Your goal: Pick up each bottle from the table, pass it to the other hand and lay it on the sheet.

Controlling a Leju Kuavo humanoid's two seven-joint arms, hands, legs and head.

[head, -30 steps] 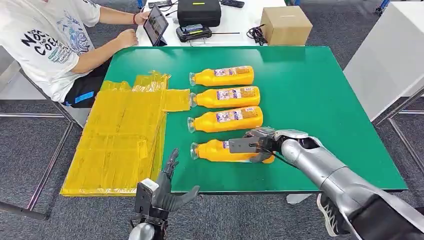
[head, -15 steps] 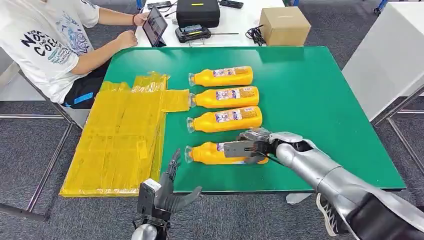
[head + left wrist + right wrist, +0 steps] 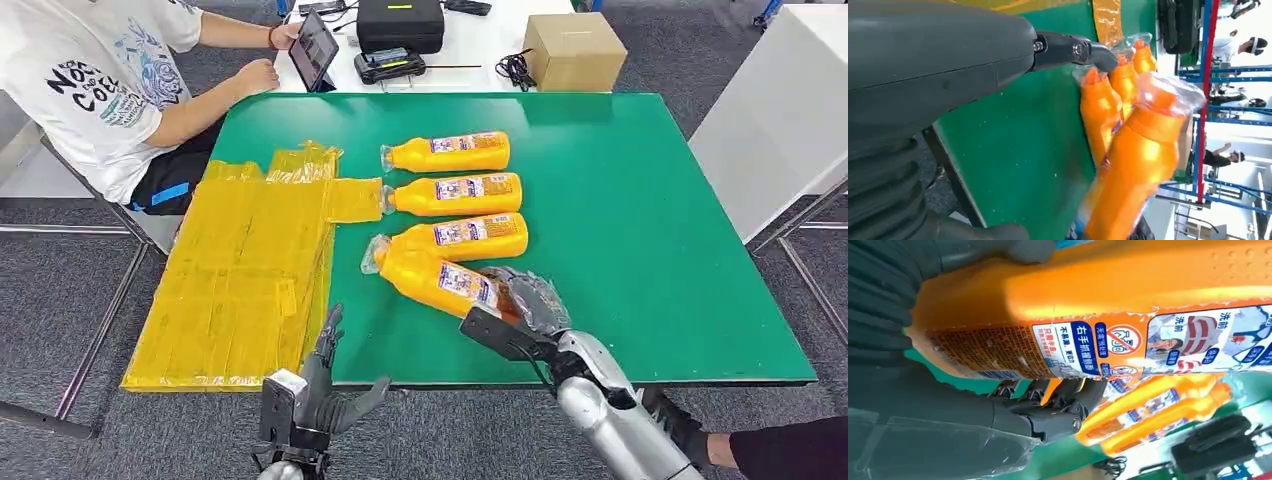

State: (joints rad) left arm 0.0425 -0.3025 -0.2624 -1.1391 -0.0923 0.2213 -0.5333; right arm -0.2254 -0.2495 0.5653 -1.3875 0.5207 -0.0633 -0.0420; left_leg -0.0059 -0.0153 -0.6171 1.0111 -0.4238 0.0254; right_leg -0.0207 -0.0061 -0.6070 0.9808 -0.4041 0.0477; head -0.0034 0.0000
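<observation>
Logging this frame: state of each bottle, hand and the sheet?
Held bottle: gripped by right robot hand, tilted, cap end toward the sheet.
Three other bottles: lying on table.
Left robot hand: holds nothing, fingers apart, at table's near edge.
Sheet: spread flat, no bottles on it.

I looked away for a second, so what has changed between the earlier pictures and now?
The right hand, already gripping the nearest bottle, has lifted it off the green table and swung it so its cap points toward the yellow sheet. The right arm has pulled back toward the robot. The left hand stays open at the table's near edge; the other three bottles lie unmoved.
</observation>
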